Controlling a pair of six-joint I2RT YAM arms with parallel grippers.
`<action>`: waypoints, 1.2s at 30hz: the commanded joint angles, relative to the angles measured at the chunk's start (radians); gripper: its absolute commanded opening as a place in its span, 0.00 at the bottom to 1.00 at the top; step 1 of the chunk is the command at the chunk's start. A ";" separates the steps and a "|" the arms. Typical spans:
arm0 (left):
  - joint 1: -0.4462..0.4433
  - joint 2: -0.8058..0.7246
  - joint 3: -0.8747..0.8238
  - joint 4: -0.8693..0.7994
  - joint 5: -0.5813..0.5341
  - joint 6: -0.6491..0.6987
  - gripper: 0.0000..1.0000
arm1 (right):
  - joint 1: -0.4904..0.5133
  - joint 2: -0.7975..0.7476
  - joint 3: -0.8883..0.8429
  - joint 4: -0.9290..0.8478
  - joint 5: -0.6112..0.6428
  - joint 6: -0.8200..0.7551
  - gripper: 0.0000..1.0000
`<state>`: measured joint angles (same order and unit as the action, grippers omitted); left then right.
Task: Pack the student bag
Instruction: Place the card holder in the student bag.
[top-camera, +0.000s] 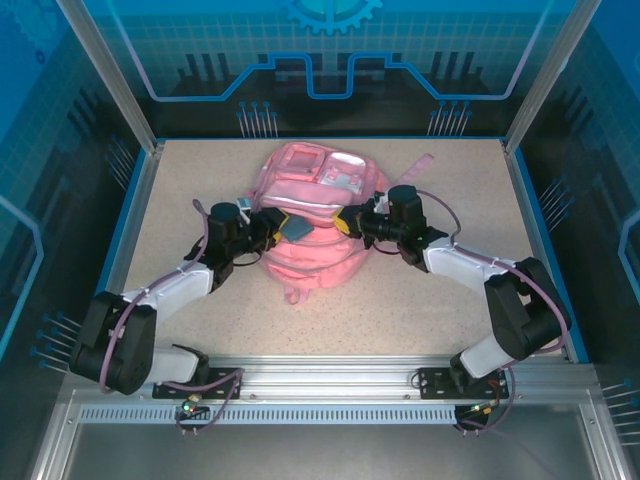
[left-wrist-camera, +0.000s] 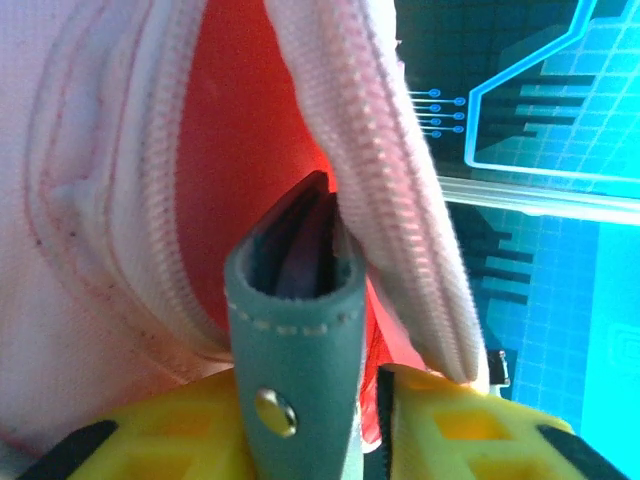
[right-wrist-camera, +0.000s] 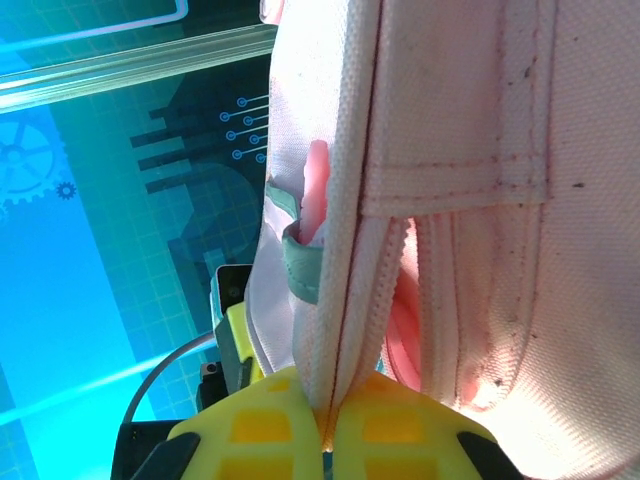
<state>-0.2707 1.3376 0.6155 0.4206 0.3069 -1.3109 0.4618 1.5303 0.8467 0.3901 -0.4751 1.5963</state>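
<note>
The bag (top-camera: 320, 262) is laid in the middle of the surface (top-camera: 190, 170), its long axis running from the near side to the far side, and an arm is placed at each flank. A grey-green pouch (left-wrist-camera: 295, 340) with a snap stud is seen between the fingers of the left gripper (top-camera: 272, 226). Its long axis points straight away from that gripper, and its tip is set at the mouth of the bag, where red lining (left-wrist-camera: 250, 150) is exposed between the two sides of the zip (left-wrist-camera: 390, 200). The jaws are set narrowly apart, and a thin dark gap is seen between the pouch and one finger, so it cannot be told whether the pouch is clamped or merely resting there. The right gripper (right-wrist-camera: 325, 425) is closed on the bag's edge beside the zip, on the opposite side, and the mouth is held up and open by it. The coming move is judged to turn on the pouch being pushed along its own axis, away from the left gripper and deeper into the lining. One side of the zip is draped just beside the pouch tip and could be snagged.
</note>
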 joint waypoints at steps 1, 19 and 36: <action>0.002 0.009 0.022 0.087 -0.064 -0.022 0.43 | -0.011 -0.049 0.000 0.027 -0.016 -0.038 0.05; 0.003 -0.276 -0.046 -0.372 -0.059 0.078 0.65 | -0.022 -0.051 0.014 -0.017 -0.013 -0.059 0.04; -0.020 -0.121 -0.008 -0.197 0.018 0.045 0.23 | -0.018 -0.077 0.015 -0.044 -0.002 -0.072 0.03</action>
<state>-0.2771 1.1976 0.5804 0.1432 0.2836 -1.2587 0.4549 1.5059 0.8463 0.3195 -0.4721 1.5517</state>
